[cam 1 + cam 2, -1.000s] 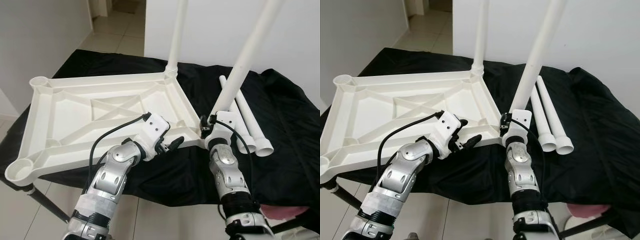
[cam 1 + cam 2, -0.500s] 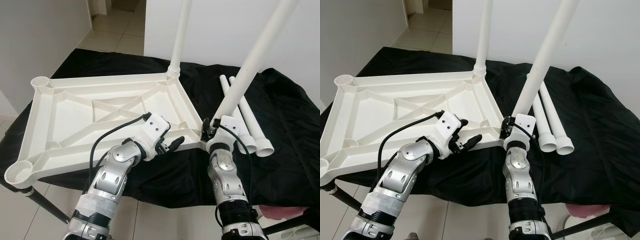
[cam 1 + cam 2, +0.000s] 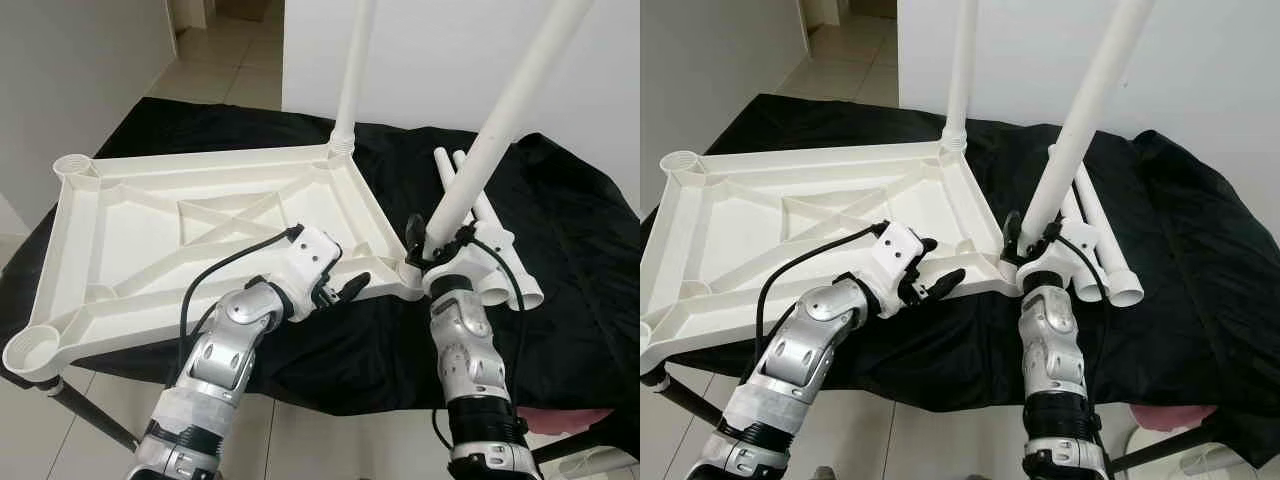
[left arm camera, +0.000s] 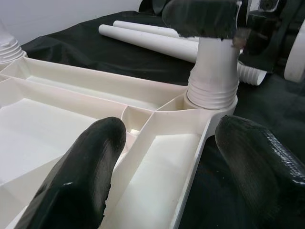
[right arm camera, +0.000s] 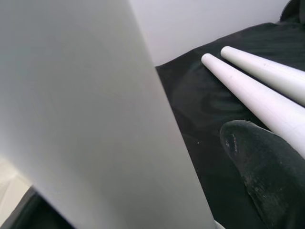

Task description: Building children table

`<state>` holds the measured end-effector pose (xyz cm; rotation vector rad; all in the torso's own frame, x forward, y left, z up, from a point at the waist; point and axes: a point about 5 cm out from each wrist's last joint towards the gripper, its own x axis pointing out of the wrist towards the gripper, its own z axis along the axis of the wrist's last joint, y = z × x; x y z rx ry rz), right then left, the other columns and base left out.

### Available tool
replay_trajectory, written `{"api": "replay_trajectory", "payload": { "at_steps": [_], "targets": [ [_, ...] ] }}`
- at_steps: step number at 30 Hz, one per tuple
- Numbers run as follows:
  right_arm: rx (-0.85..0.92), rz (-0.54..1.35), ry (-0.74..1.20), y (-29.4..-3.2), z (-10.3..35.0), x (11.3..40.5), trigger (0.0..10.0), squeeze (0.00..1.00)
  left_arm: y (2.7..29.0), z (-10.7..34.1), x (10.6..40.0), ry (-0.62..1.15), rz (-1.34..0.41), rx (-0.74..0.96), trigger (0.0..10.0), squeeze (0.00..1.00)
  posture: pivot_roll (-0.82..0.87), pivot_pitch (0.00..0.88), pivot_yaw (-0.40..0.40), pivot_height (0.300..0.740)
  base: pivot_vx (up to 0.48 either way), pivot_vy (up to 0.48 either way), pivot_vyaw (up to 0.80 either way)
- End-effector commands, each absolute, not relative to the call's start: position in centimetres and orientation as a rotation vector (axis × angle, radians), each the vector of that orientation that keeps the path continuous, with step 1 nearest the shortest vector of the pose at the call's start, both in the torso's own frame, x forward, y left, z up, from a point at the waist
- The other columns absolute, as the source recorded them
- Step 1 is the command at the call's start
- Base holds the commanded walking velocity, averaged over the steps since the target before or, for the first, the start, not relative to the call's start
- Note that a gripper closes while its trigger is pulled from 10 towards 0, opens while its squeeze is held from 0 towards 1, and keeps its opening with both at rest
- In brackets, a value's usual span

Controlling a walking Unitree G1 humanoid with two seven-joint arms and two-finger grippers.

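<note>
A white plastic tabletop (image 3: 130,250) lies upside down on the black cloth. One white leg (image 3: 352,80) stands upright in its far right corner socket. A second leg (image 3: 500,110) leans to the right, with its threaded base in the near right corner socket (image 4: 214,71). My right gripper (image 3: 440,245) is open around this leg just above the socket; in the right wrist view there is a gap between the leg (image 5: 86,105) and one black finger (image 5: 267,162). My left gripper (image 3: 345,287) is open, its fingers (image 4: 76,181) straddling the tabletop's near rim beside that corner.
Two loose white legs (image 3: 515,275) lie side by side on the black cloth (image 3: 580,230) right of the tabletop. A white wall rises behind the table. Tiled floor (image 3: 220,60) runs off at the far left. The table's front edge is just below my arms.
My right wrist has turned to the right around the base of the leaning leg, and the leg leans slightly more to the right. The left arm has stayed where it was.
</note>
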<state>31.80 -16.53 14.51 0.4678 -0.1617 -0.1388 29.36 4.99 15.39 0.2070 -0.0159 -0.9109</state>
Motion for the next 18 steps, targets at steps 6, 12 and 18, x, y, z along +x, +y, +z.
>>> {"api": "replay_trajectory", "payload": {
  "at_steps": [6, 12, 18],
  "targets": [
    [0.531, -0.171, -0.196, -17.8, 15.1, 32.0, 10.0, 0.0, 4.9, 15.5, 29.7, -0.025, -0.822, 0.215, 10.0, 0.0, 0.01, 0.0, -0.082, 0.74, 0.0, 0.0, 0.0],
    [0.032, 0.074, -0.208, -14.8, 15.5, 32.3, 10.0, 0.0, 4.9, 15.6, 29.8, -0.026, -0.823, 0.218, 10.0, 0.0, 0.01, 0.0, -0.076, 0.74, 0.0, 0.0, 0.0],
    [-0.074, 0.183, -0.193, -13.7, 15.0, 32.3, 10.0, 0.0, 4.9, 15.6, 29.7, -0.026, -0.828, 0.221, 10.0, 0.0, 0.01, 0.0, -0.073, 0.74, 0.0, 0.0, 0.0]
  ]
}}
